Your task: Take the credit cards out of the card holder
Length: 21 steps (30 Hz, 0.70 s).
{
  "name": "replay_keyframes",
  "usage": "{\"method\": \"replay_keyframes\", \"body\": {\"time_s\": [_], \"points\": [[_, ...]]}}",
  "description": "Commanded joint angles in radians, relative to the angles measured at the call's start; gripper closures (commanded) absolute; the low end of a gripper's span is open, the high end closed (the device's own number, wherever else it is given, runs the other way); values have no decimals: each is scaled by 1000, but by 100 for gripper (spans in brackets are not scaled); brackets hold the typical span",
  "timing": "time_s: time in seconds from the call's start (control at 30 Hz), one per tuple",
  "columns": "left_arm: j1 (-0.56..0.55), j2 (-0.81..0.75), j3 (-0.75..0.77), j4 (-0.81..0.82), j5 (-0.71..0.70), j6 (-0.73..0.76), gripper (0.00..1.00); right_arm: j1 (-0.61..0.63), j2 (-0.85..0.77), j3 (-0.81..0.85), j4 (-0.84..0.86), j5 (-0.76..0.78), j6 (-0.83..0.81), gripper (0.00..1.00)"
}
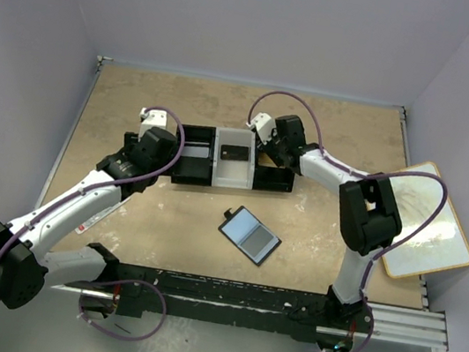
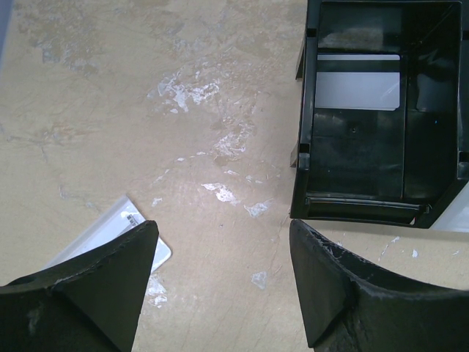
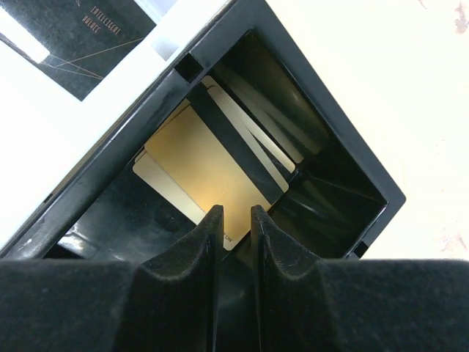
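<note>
1. Tan, scuffed tabletop (image 1: 165,219) is spreading between lavender walls, with both arm bases sitting at its near edge.
2. Just beyond them, the card holder (image 1: 250,235) is lying open and flat near the centre, glossy sleeves facing up. Whether any card is sitting inside is too small to tell.
3. Farther left, the left gripper (image 2: 223,231) is hovering wide apart and empty over bare table, with a white packet (image 2: 110,235) showing beside one finger.
4. Farther still, the tray (image 1: 193,169) is holding gold-tan credit cards (image 3: 194,158) in its right compartment and a dark card (image 1: 236,152) in the white middle one.
5. Over the gold ones, the right gripper (image 3: 236,213) is hanging with jaws drawn to a narrow slit. A gold corner is lying at the tips, and I cannot tell whether it is being pinched.
6. Such cards are likely light, stiff, thin and slick, so pinching a protruding short edge while pinning the light holder looks safest.
</note>
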Motion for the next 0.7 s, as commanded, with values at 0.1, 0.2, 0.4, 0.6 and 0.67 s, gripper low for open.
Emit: {"method": "replay_keyframes", "body": {"time_s": [0.1, 0.2, 0.4, 0.6, 0.67], "points": [[7, 4, 11, 14, -5, 8, 30, -6, -53, 17, -15, 24, 97, 70], [7, 7, 11, 14, 0, 9, 31, -5, -79, 22, -16, -16, 204, 70], [7, 7, 11, 15, -3, 9, 31, -5, -90, 36, -59, -112, 535, 88], [7, 14, 11, 17, 3, 11, 31, -2, -61, -9, -39, -79, 744, 100], [7, 14, 11, 16, 3, 11, 31, -2, -49, -22, -31, -55, 778, 100]]}}
